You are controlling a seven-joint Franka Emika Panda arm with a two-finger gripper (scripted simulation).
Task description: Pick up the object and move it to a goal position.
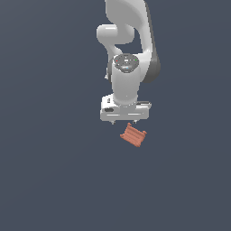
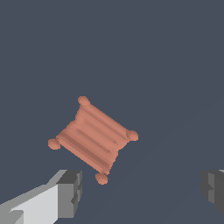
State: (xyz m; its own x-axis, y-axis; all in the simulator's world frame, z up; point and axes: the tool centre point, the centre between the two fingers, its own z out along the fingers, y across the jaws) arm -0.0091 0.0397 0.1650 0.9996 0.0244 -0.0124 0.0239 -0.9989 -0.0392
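Gripper (image 2: 142,190): two dark-tipped fingers (image 2: 70,192) set wide apart, nothing between them; the gap is broader than the block. In the exterior view the hand (image 1: 125,111) is a pale flat housing at the end of the white arm (image 1: 128,54), pointing down at the surface, its fingers barely showing beneath the housing.

Block (image 2: 92,138): one item, orange-red, roughly rectangular, with parallel ridges running along its upper face and a small rounded prong at each corner. It lies flat on the dark grey floor (image 1: 49,171), turned at a diagonal to the line of the fingers. In the wrist view it sits clear of both fingers, offset toward the paler one, with one corner prong just beside that finger's tip but not touching it. In the exterior view the block (image 1: 133,135) shows just below the hand's housing and slightly toward the exterior view's right, untouched.

Floor: plain, uniform dark grey, no visible edges or corners in either view, so the block's place on it cannot be given against a border.
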